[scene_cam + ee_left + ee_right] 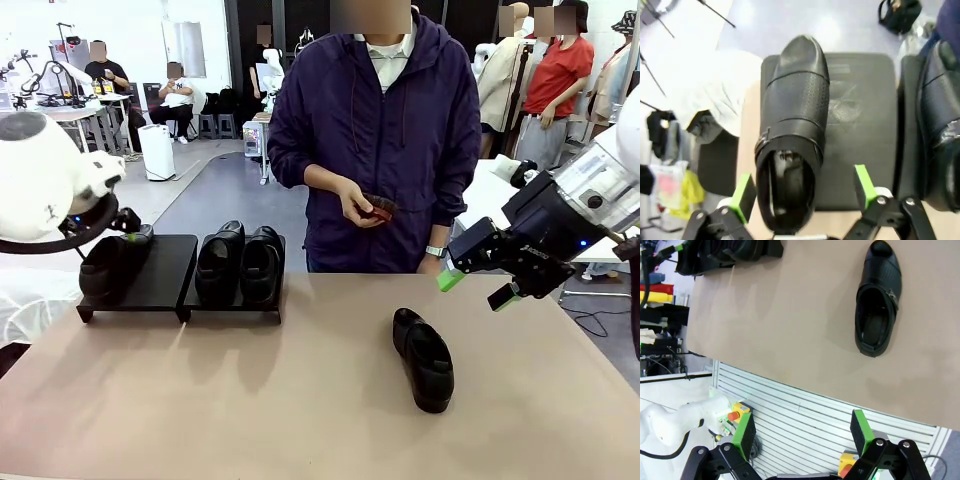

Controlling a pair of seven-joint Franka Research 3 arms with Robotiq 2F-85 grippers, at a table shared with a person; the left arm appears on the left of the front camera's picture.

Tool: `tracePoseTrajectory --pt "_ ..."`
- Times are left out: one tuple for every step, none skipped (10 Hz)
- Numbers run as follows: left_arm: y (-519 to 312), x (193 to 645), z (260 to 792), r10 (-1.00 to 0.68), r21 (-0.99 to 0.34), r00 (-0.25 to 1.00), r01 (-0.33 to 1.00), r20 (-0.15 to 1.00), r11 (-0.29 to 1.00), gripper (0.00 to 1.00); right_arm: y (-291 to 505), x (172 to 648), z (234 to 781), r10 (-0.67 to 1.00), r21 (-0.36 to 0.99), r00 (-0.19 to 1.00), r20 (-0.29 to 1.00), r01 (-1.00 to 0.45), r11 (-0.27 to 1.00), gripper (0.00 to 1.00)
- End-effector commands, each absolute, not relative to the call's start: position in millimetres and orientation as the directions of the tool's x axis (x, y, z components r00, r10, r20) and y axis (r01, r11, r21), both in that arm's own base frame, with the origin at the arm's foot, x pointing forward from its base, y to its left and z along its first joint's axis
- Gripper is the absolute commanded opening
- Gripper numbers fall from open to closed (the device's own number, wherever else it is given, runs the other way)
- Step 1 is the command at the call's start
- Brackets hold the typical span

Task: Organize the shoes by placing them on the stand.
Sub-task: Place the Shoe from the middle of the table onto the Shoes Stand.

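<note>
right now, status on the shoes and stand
Left gripper open around a shoe on the stand. Right gripper open, empty. Last shoe on table.

Three shoes (200, 262) stand on the stand (170, 272) near the bench's (250, 400) far left edge; a fourth shoe (424, 358) lies right of centre.

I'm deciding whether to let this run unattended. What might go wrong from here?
1. The left end effector is open astride the shoe on the left platform, whose heel seems to overhang the stand; lifting away carelessly might drag it off.
2. The shoe on the table lies angled, so the right end effector may grip it badly.
3. The person's hands are near the table.
</note>
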State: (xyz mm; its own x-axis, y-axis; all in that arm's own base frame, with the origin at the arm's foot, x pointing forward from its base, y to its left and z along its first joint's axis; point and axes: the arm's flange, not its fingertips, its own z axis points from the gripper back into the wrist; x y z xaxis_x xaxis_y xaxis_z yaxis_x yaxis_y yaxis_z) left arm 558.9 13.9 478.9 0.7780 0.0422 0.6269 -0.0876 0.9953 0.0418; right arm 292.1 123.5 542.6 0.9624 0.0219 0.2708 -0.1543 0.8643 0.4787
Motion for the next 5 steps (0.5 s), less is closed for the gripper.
tracePoseTrajectory --pt "37.7 515.7 526.1 0.106 -0.054 0.805 -0.091 0.583 0.994 1.0 122.6 294.0 543.8 0.037 0.501 0.96 0.277 -0.178 0.847 1.0" --pt "51.6 491.4 553.0 0.04 -0.093 0.876 0.006 0.481 0.996 1.0 122.6 294.0 543.8 0.037 0.501 0.96 0.277 -0.178 0.847 1.0" --pt "63.3 472.3 575.5 -0.055 -0.098 0.889 0.111 0.455 0.989 1.0 122.6 294.0 543.8 0.037 0.501 0.96 0.277 -0.178 0.847 1.0" --pt "78.5 447.1 601.9 -0.207 -0.117 0.903 0.269 0.378 0.956 1.0 122.6 294.0 543.8 0.037 0.501 0.96 0.277 -0.178 0.847 1.0" --pt "93.5 431.2 617.1 -0.34 -0.155 0.906 0.385 0.251 0.91 1.0 122.6 294.0 543.8 0.037 0.501 0.96 0.277 -0.178 0.847 1.0"
